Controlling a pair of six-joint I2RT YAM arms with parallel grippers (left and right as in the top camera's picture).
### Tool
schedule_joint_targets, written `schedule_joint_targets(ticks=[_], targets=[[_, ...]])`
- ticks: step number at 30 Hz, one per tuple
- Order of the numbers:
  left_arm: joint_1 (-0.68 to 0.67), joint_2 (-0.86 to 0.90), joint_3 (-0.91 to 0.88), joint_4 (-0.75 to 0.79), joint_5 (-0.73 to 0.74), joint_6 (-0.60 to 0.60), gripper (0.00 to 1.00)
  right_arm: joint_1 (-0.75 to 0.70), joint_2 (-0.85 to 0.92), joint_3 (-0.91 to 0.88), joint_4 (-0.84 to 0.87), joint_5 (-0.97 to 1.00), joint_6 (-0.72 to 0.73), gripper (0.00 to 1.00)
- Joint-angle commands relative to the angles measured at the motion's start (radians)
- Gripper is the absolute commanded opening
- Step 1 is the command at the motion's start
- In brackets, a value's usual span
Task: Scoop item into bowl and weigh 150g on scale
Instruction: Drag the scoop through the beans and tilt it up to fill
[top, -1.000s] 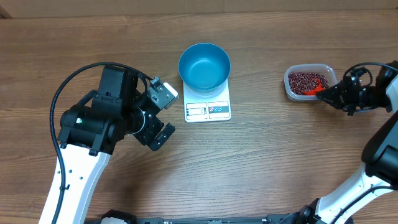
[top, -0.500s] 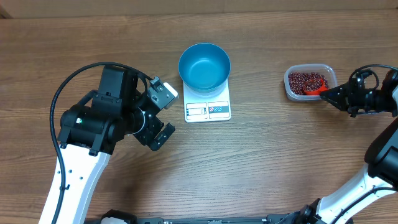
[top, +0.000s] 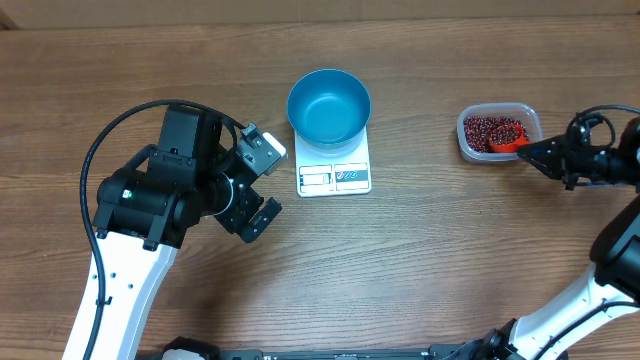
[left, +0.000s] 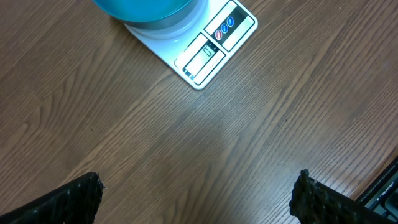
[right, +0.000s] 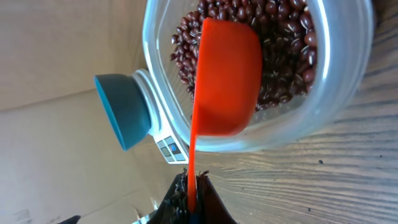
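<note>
The right gripper was clenched on the thin handle of an orange-red scoop, as shown in the right wrist view, where the handle was pinched between the dark fingertips. The cup of the scoop was positioned inside a clear plastic container, against the wall nearest the gripper and on top of the beans. Whether any beans were carried in the cup could not be determined. The beans were heaped loosely in the container, which was placed on the surface at the right side.

The left gripper was fully released, with its jaws spread wide and nothing between them. It was held above the bare surface, just to the left of the scale.

The scale was located at the centre of the surface, well apart from the container. The bowl was seated on the scale, with the display and label panel left uncovered along the near edge.
</note>
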Motion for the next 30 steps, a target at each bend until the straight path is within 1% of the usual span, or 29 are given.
schedule_joint_targets(ticks=[1, 6, 12, 17, 23, 27, 30], targets=[[0.005, 0.003, -0.005, 0.002, 0.019, -0.01, 1.0, -0.021, 0.008, -0.006, -0.005, -0.061, -0.035, 0.04], [0.005, 0.003, -0.005, 0.002, 0.019, -0.01, 1.0, -0.035, 0.008, -0.006, -0.063, -0.109, -0.112, 0.04], [0.005, 0.003, -0.005, 0.002, 0.019, -0.01, 1.0, -0.036, 0.008, -0.006, -0.077, -0.109, -0.114, 0.04], [0.005, 0.003, -0.005, 0.002, 0.019, -0.01, 1.0, -0.036, 0.008, -0.006, -0.142, -0.179, -0.214, 0.04], [0.005, 0.003, -0.005, 0.002, 0.019, -0.01, 1.0, -0.036, 0.008, -0.006, -0.178, -0.202, -0.249, 0.04], [0.005, 0.003, -0.005, 0.002, 0.019, -0.01, 1.0, -0.035, 0.008, -0.006, -0.216, -0.256, -0.321, 0.04], [0.005, 0.003, -0.005, 0.002, 0.019, -0.01, 1.0, -0.034, 0.008, -0.006, -0.234, -0.268, -0.344, 0.04]])
